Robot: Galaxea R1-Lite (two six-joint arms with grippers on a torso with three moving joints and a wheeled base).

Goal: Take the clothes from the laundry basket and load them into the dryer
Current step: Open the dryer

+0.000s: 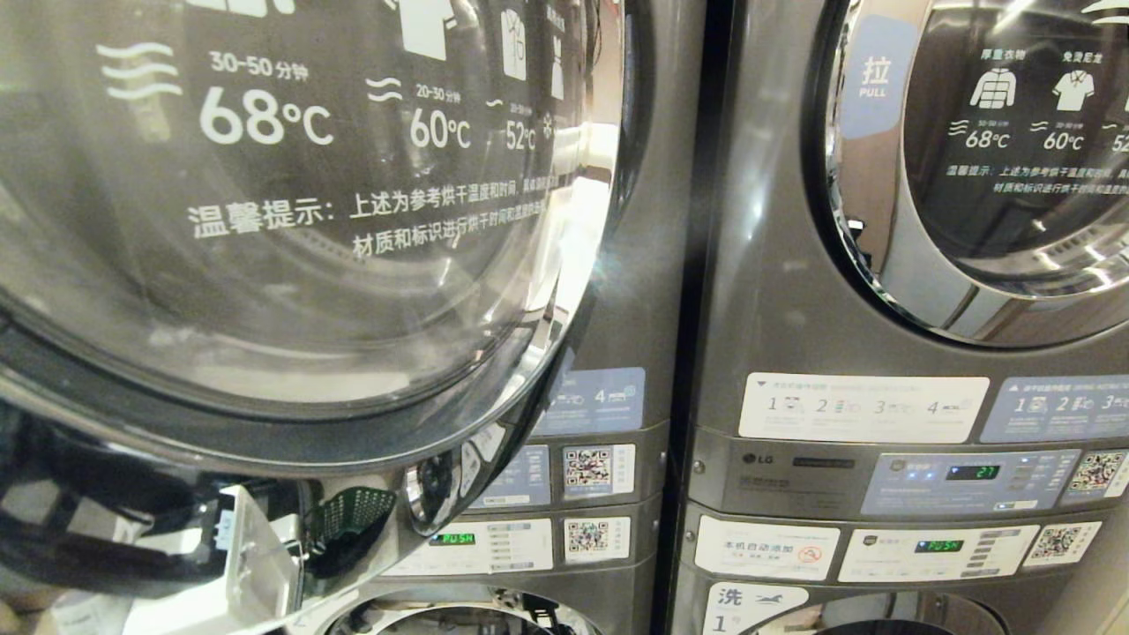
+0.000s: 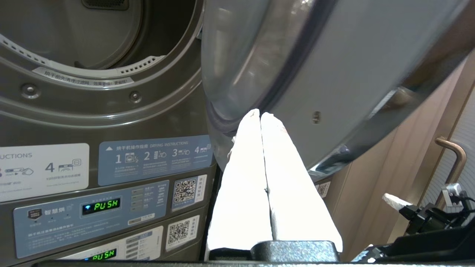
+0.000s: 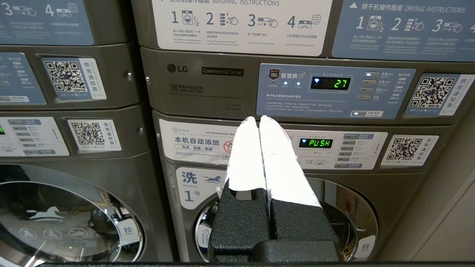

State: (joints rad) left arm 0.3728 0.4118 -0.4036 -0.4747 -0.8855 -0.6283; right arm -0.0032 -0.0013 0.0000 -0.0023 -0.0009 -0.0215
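Observation:
The dryer's round door (image 1: 265,220) hangs open and fills the left of the head view. In the left wrist view the drum opening (image 2: 92,40) is up beside that door (image 2: 334,55), and the part of the drum that shows holds no clothes. My left gripper (image 2: 259,113) is shut with nothing in it, its white fingertips at the open door's inner face, above its lower edge. My right gripper (image 3: 258,118) is shut and empty, parked facing the neighbouring machine's control panels (image 3: 334,89). A green mesh laundry basket (image 1: 353,520) shows only in the door's chrome rim. No clothes are in view.
A second stacked machine (image 1: 882,353) stands to the right with its door closed. Washer doors (image 3: 66,218) sit below the dryers. A wooden wall with a brass handle (image 2: 452,155) lies beyond the open door.

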